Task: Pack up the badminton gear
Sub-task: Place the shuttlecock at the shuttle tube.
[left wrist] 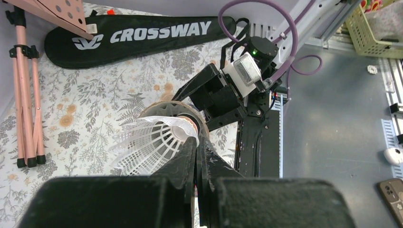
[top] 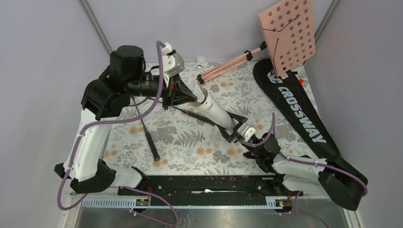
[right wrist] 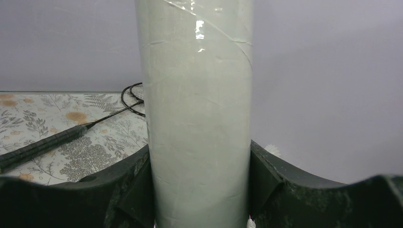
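My right gripper (top: 239, 131) is shut on the lower end of the long white tube (top: 216, 110), which slants up toward the left arm; in the right wrist view the tube (right wrist: 197, 109) fills the gap between both fingers of that gripper (right wrist: 199, 190). My left gripper (left wrist: 197, 142) is shut on the skirt of a white shuttlecock (left wrist: 149, 142), right at the tube's open upper mouth (left wrist: 164, 107). In the top view the left gripper (top: 190, 95) is at the tube's top end. Two black rackets (top: 151, 139) (top: 197, 114) lie on the floral cloth. The black CROSSWAY bag (top: 302, 111) lies at the right.
A pink perforated music stand (top: 288, 34) with its folded tripod (top: 228, 64) stands at the back right, over the bag's top. Another white shuttlecock (top: 202, 60) lies at the back edge by the wall. Grey walls close in the left, back and right.
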You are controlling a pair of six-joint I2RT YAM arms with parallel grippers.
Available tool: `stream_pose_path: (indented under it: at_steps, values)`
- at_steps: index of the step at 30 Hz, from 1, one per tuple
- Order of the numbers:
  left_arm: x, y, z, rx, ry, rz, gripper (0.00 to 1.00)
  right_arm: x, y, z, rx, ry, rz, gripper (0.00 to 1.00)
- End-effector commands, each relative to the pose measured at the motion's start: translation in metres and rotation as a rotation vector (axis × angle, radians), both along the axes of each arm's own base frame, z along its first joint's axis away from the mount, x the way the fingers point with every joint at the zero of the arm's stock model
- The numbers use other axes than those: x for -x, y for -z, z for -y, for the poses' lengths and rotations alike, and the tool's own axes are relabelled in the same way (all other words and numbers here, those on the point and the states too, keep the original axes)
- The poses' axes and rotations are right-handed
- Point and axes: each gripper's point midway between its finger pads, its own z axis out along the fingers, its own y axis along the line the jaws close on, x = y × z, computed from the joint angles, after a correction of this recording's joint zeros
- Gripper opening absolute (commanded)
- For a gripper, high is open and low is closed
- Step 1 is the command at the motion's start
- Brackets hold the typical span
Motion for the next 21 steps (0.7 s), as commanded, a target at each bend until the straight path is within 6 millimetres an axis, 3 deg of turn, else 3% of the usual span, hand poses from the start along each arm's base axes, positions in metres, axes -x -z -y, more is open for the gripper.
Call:
stream_pose_path:
  at_steps: [1,12,15,21]
  values:
    - [-0.003,0.006,0.005,-0.032,0.006,0.060,0.00,0.009,-0.041,0.003,-0.090,-0.029,0.111,0.21]
    - [0.000,0.023,0.029,-0.087,0.065,0.022,0.01,0.019,-0.047,0.002,-0.104,-0.079,0.119,0.21]
    - [-0.001,0.022,0.030,-0.093,0.051,0.033,0.21,0.019,-0.048,0.002,-0.107,-0.076,0.119,0.21]
    - [0.009,0.007,0.028,-0.052,0.077,0.047,0.34,0.016,-0.044,0.004,-0.106,-0.058,0.104,0.21]
